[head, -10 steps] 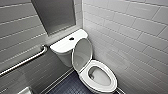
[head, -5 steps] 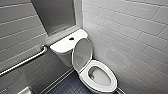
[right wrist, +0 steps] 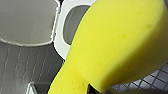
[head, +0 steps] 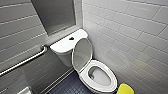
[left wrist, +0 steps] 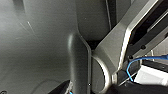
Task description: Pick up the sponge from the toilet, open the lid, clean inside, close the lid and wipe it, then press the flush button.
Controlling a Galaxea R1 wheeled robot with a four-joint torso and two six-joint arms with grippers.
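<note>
Sponge (head: 125, 88) sits pinched in my right gripper (right wrist: 96, 90), lower right; lid (head: 82, 53) stands open. A loose pinch could drop it into the toilet (head: 112, 79) bowl.

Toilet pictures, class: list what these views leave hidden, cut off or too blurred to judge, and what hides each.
Sponge: cut off by the head view's bottom edge.
Toilet bowl: the sponge covers much of it in the right wrist view; blurred inside in the head view.
Flush button: too small for detail, head view.
Left wrist view: robot's own parts block the room.
</note>
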